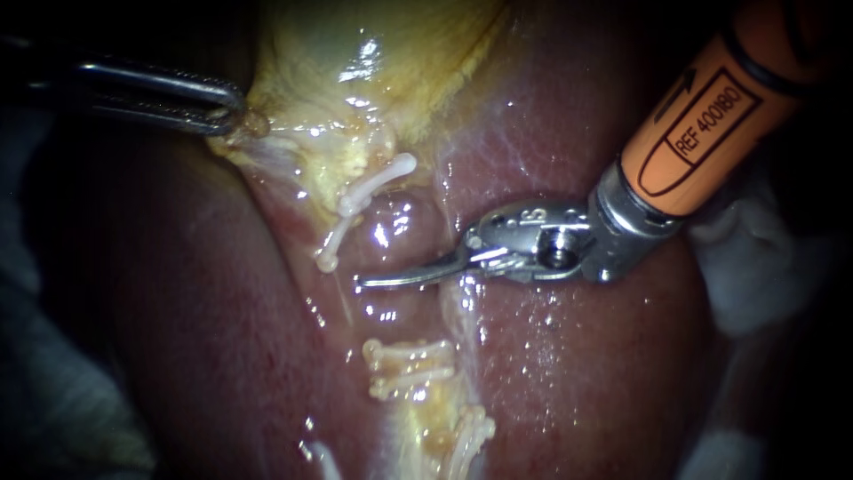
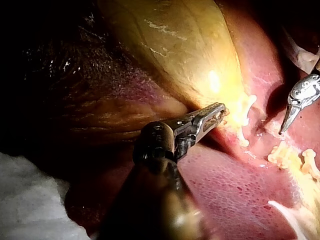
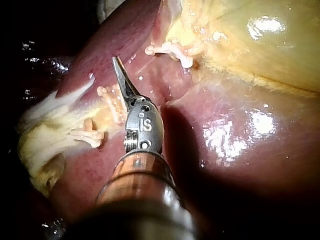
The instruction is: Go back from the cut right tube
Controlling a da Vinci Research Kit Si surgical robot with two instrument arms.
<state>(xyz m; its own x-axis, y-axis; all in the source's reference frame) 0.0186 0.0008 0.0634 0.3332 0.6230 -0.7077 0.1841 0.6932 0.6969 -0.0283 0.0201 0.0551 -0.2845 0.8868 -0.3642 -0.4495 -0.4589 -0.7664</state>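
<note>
My right instrument (image 1: pixel 371 282) comes in on an orange shaft from the upper right. Its thin curved blades lie shut, pointing left across the gap between the upper white clips (image 1: pixel 373 182) and the lower white clips (image 1: pixel 409 356). They hold nothing. In the right wrist view the shut blades (image 3: pixel 119 67) point between the clips near the gallbladder (image 3: pixel 172 50) and the clips beside them (image 3: pixel 107 100). My left instrument (image 1: pixel 233 114) is shut on the yellow edge of the gallbladder (image 1: pixel 355 53), holding it up and to the left. The left wrist view shows the same hold (image 2: pixel 217 111).
Dark red liver (image 1: pixel 577 356) lies under and around the clipped strands. One more clip (image 1: pixel 471 436) sits lower on the yellowish strand. White gauze (image 1: pixel 755 267) lies by the right instrument's shaft, and more gauze (image 2: pixel 30 200) lies beside the left instrument.
</note>
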